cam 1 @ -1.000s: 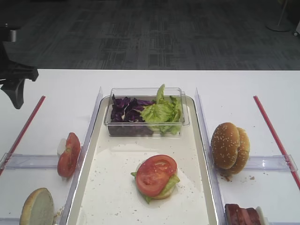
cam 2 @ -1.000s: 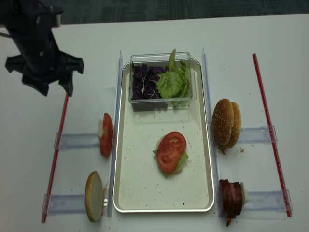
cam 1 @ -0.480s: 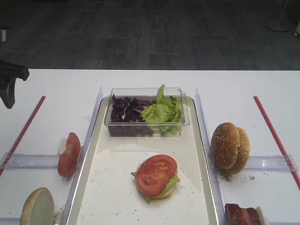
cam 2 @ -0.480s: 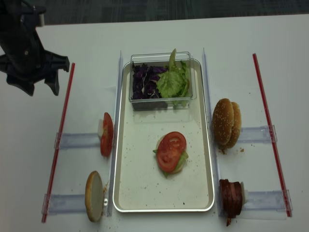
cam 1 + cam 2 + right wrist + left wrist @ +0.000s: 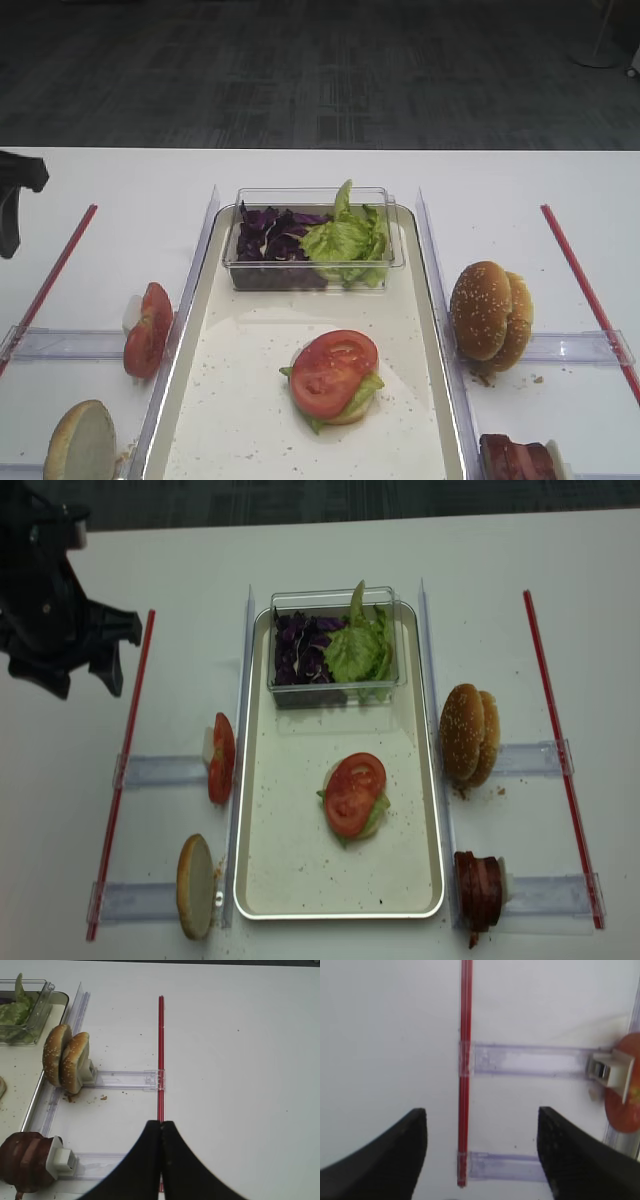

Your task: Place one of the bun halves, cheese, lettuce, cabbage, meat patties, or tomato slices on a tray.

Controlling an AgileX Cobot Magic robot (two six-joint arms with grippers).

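One arm has shifted: the left gripper (image 5: 70, 675), jaws apart and empty, has drifted further left, over the red strip (image 5: 125, 770). Tomato slices (image 5: 354, 794) stay on the tray (image 5: 270, 880), seemingly over lettuce (image 5: 377, 802). Far right, the right gripper (image 5: 161, 1132) stays pressed together.

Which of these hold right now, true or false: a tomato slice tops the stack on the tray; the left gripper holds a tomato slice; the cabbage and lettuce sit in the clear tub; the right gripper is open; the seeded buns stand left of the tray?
1. A tomato slice tops the stack on the tray. True.
2. The left gripper holds a tomato slice. False: it is open and empty.
3. Cabbage and lettuce sit in the clear tub. True.
4. The right gripper is open. False: shut.
5. The seeded buns stand left of the tray. False: right.
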